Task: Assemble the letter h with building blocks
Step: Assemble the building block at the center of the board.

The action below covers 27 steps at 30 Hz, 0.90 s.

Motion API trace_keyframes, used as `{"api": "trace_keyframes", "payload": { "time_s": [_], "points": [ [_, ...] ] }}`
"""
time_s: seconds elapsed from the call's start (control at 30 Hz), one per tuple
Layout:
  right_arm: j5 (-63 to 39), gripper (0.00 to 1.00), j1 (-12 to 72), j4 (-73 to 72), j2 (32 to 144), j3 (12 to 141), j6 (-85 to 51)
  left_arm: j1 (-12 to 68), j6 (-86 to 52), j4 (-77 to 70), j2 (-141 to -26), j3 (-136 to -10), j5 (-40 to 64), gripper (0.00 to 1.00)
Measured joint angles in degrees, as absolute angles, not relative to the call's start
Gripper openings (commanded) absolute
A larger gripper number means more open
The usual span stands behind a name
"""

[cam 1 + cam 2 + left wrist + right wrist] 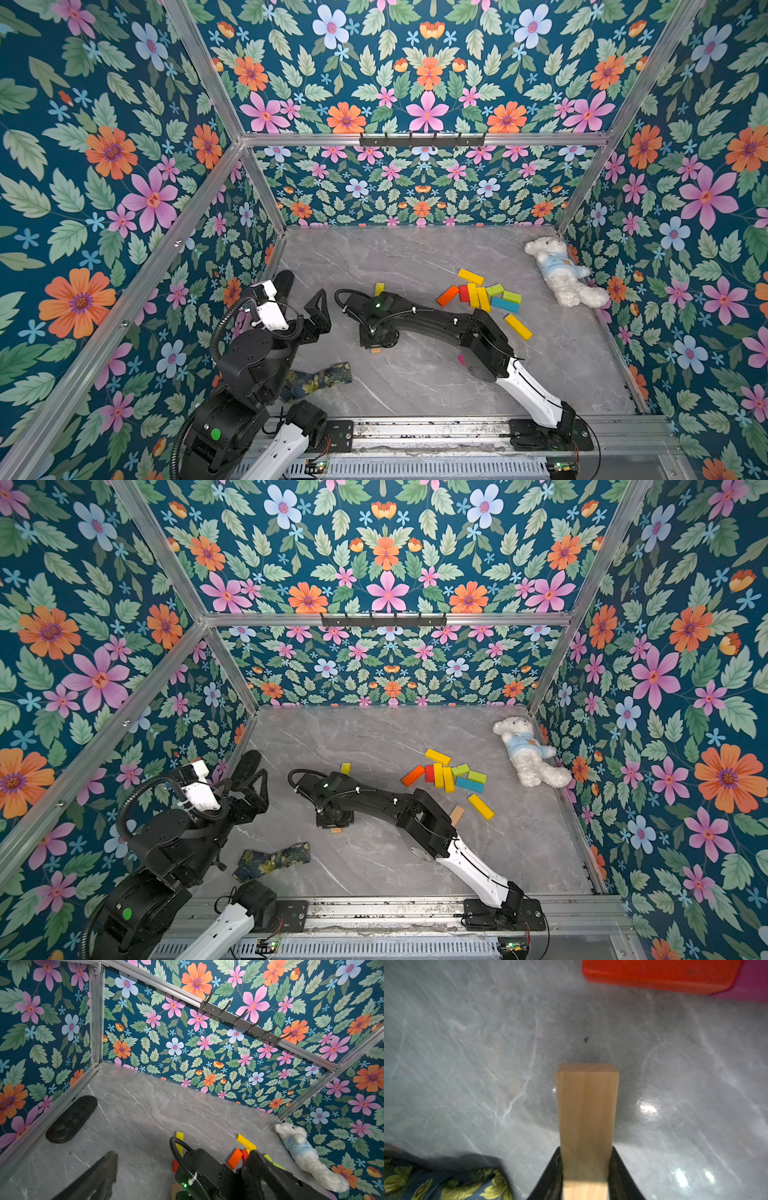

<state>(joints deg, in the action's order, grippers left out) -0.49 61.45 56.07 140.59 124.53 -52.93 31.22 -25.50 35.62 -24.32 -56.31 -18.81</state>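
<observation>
My right gripper [376, 334] points down at the table's middle, shut on a plain wood building block [586, 1109] whose free end sticks out past the fingertips [616, 1159]. A red block [658, 974] and a pink one [747, 985] lie just beyond it, and a yellow block [379, 289] shows behind the gripper. Several loose blocks lie to the right in both top views: orange [448, 295], green [512, 296], blue [505, 304], yellow [518, 326], plain wood [456, 815]. My left gripper [309, 309] stands open and empty near the left wall.
A white plush bear [561, 270] lies by the right wall. A patterned cloth [318, 380] is crumpled at the front left, close to my left arm. A black oval pad [71, 1119] lies along the left wall. Floral walls close in the marble table [415, 257].
</observation>
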Motion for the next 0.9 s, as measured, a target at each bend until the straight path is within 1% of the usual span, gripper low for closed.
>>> {"api": "trace_keyframes", "payload": {
  "time_s": [0.53,0.9],
  "points": [
    [-0.2,0.34,59.8,57.5,144.4,130.6,-55.3,31.2,-25.1,35.7,-24.0,-56.3,-19.6,0.99],
    [0.4,0.36,59.0,58.8,144.7,130.9,-55.3,31.2,-25.1,35.6,-23.8,-56.3,-19.7,0.99]
  ]
}}
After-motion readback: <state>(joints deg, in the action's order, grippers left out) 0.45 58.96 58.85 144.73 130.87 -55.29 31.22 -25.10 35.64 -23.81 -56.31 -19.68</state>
